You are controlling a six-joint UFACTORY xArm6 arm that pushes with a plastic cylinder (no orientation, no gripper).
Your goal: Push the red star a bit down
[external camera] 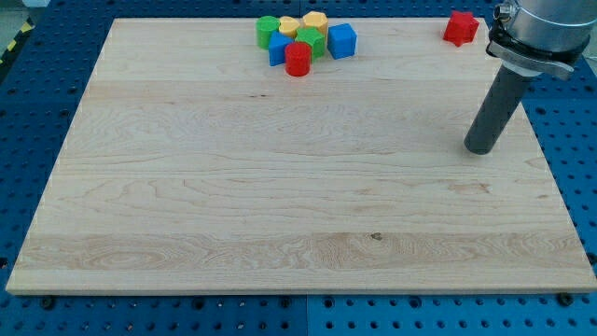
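Observation:
The red star (460,28) lies near the board's top right corner, by the top edge. My tip (479,147) rests on the board well below the star and slightly to its right, apart from every block. The dark rod slants up to the arm's head at the view's top right.
A cluster of blocks sits at the top centre: a green cylinder (268,31), a yellow block (290,25), a yellow hexagon (314,21), a green block (312,41), a blue cube (342,40), a blue block (278,50) and a red cylinder (298,59). The wooden board (280,187) lies on a blue perforated table.

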